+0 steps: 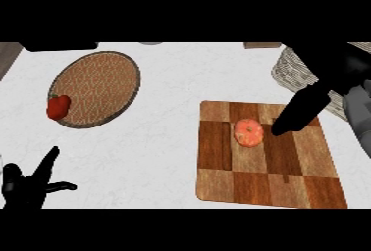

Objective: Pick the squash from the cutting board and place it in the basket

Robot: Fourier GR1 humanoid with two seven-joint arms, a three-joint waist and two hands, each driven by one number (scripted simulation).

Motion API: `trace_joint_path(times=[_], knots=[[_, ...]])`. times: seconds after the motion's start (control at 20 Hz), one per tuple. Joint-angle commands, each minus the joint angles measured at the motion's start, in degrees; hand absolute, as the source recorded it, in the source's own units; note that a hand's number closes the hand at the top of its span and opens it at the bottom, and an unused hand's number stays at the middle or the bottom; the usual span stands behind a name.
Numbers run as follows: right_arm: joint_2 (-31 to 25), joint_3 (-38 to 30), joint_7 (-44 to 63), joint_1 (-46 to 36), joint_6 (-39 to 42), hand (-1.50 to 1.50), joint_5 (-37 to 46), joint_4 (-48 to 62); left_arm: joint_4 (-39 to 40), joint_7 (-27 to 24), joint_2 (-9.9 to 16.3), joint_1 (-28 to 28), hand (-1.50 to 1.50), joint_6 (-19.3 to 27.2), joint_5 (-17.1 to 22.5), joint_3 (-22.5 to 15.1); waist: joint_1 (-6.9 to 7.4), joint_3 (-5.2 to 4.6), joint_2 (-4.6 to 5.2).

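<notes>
An orange, round squash (249, 132) lies on the wooden cutting board (253, 181), near the board's upper middle. My right hand (304, 105) comes in from the upper right, open, its straight fingers pointing down-left with the tips just right of the squash. Whether they touch it I cannot tell. The round woven placemat (98, 88) sits at the upper left of the counter. My left hand (25, 184) rests open at the lower left, fingers up.
A red pepper (58, 107) lies at the placemat's left rim. The grey woven basket (290, 68) sits at the upper right, partly hidden by my right arm. White counter lies between the board and the placemat.
</notes>
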Motion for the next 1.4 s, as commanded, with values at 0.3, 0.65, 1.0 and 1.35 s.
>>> trace_joint_path(times=[0.3,0.65,1.0,1.35], knots=[[1.86,5.09,6.67,7.99,-2.16,-1.50,6.29,-1.81,4.98,-0.08,-4.33,-3.15,0.00,-3.17,-0.12,-2.90,0.57,-1.31,0.88],[4.45,6.25,4.04,13.33,-5.88,-1.50,11.29,-2.01,6.99,0.79,-4.78,-4.99,0.00,-4.31,-0.03,-1.42,0.68,-1.29,0.94],[5.35,8.48,-2.35,20.97,-9.04,-1.50,18.48,-0.74,5.71,0.33,-6.52,-4.00,0.00,-4.06,-2.38,-2.76,1.09,-1.22,1.01],[9.03,6.13,-2.83,18.34,-9.76,-1.50,20.93,2.99,4.41,3.36,-8.03,-5.69,0.00,-2.81,-3.85,-2.95,1.67,-1.22,1.11]])
